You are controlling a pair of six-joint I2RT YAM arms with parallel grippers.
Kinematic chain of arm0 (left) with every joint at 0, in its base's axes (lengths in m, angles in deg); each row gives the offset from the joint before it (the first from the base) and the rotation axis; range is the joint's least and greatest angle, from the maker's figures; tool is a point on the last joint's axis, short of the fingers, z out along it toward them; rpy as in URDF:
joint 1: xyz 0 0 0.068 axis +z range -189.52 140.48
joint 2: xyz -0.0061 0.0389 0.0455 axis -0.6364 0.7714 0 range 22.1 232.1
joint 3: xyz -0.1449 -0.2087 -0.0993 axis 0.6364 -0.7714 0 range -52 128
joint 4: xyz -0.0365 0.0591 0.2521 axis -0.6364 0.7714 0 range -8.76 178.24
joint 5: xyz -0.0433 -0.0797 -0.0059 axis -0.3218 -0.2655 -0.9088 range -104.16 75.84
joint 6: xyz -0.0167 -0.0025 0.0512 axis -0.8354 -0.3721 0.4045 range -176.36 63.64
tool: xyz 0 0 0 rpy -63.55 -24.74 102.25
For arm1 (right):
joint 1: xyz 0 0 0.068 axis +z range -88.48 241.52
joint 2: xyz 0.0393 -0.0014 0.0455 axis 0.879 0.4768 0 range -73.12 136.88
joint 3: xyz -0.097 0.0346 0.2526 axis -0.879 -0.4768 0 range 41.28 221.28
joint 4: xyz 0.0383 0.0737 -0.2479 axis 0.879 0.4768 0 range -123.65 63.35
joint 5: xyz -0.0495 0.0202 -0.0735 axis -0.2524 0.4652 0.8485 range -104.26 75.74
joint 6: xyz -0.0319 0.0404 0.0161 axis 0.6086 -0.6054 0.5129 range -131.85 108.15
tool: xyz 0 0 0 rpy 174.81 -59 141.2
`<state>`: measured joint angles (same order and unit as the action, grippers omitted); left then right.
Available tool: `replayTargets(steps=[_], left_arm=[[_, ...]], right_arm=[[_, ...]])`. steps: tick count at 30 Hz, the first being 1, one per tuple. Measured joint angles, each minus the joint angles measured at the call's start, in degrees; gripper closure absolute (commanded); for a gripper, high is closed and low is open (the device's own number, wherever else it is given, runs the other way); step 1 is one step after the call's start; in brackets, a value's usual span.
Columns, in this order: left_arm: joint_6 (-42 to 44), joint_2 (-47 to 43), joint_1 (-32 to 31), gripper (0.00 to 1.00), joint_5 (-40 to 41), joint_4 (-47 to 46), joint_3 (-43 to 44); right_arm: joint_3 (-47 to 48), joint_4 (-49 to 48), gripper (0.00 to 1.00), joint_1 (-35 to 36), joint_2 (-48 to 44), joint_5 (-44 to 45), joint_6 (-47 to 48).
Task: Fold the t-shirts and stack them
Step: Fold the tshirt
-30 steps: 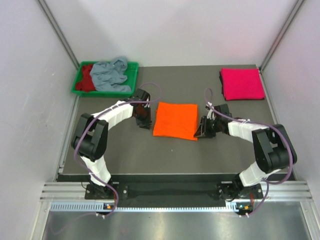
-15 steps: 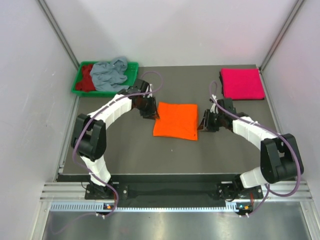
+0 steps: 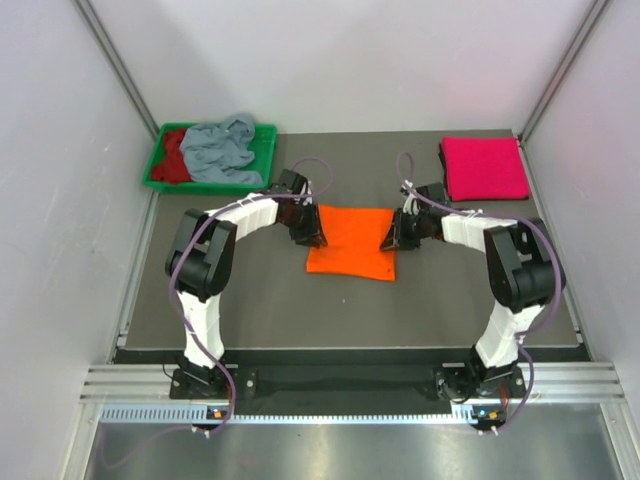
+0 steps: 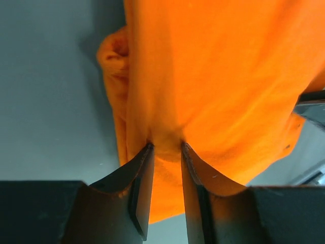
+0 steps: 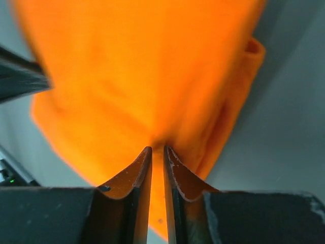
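A folded bright orange t-shirt [image 3: 350, 240] lies flat in the middle of the dark table [image 3: 250, 295]. My left gripper [image 3: 313, 232] is at the shirt's left edge. In the left wrist view its jaws [image 4: 166, 147] stand apart over the orange cloth [image 4: 213, 76], which puckers between the tips. My right gripper [image 3: 390, 238] is at the shirt's right edge, and its jaws [image 5: 157, 148] are nearly together over the orange cloth [image 5: 127, 76]. A folded magenta pink t-shirt [image 3: 484, 167] lies at the back right corner.
A green tray [image 3: 200, 185] at the back left holds a crumpled grey-blue t-shirt [image 3: 220, 150] and a dark red t-shirt [image 3: 175, 158]. White walls with metal posts close in the table on three sides.
Both grippers moved away from me and inward onto the orange shirt's side edges. The left jaws widened; the right jaws narrowed over the cloth.
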<state>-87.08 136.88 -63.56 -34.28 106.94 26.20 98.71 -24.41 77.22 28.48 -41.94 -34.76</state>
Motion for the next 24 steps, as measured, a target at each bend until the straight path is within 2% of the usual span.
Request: replayTargets(steps=[5, 13, 18, 24], left_arm=[[0.28, 0.00, 0.15, 0.63, 2.14, 0.55, 1.01], [0.63, 0.15, 0.72, 0.63, 2.99, 4.68, 10.23], [0.31, 1.66, 1.25, 0.64, 1.42, 3.45, 13.57], [0.24, 10.56, 1.88, 0.65, 0.74, 3.37, 16.15]], right_arm=[[1.57, 0.81, 0.85, -0.76, 2.54, -0.50, 0.33], [6.08, 2.99, 0.84, 2.51, -2.29, -1.51, -1.57], [7.63, -1.81, 0.84, 7.65, -2.40, -6.51, -5.51], [4.98, -10.16, 0.85, 9.62, 3.34, -10.80, -8.07]])
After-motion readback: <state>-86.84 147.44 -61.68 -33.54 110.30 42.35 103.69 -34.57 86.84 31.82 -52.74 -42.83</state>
